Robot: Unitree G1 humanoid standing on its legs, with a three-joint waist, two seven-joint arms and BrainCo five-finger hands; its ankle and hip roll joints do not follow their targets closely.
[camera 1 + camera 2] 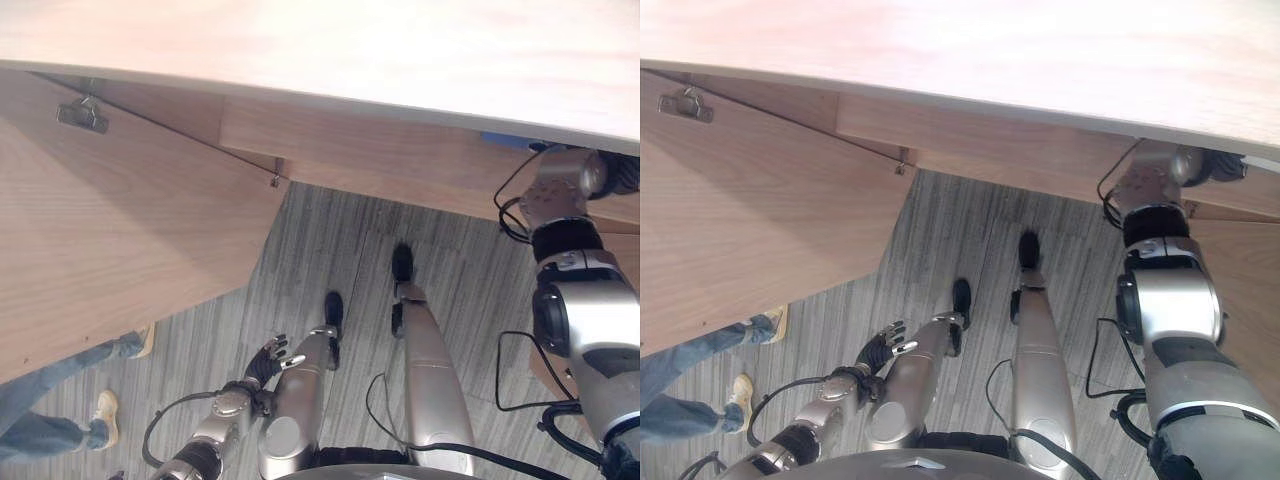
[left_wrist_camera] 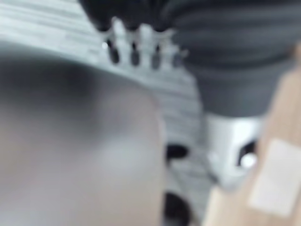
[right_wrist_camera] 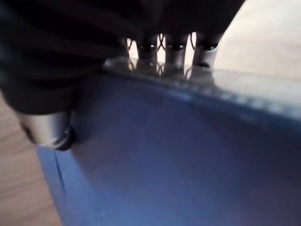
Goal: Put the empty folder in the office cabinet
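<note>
Grey plank flooring (image 1: 320,260) lay below a pale wood top (image 1: 400,50) that ran across the head views, with the cabinet's open door (image 1: 110,220) swung out on the robot's left and its metal catch (image 1: 82,115) near the upper corner. A person's legs (image 1: 50,410) in jeans stood by the door's lower edge.

The right arm reached up under the top's edge. In its wrist view the right hand (image 3: 164,47) had its fingers laid over the upper rim of the blue folder (image 3: 178,155) with the thumb against the near face, so it was gripping the folder. From the head, a blue sliver (image 1: 510,140) beside the right wrist was probably that same folder, though little of it showed.

The left hand (image 1: 268,360) hung low over the floor with fingers loosely spread, holding nothing.

The step in hand looked like carrying the folder into the cabinet. To do it well, the folder should stay upright and square to the opening, go in clear of the top's edge, and the fingers should let go only once its base is resting on a shelf.
</note>
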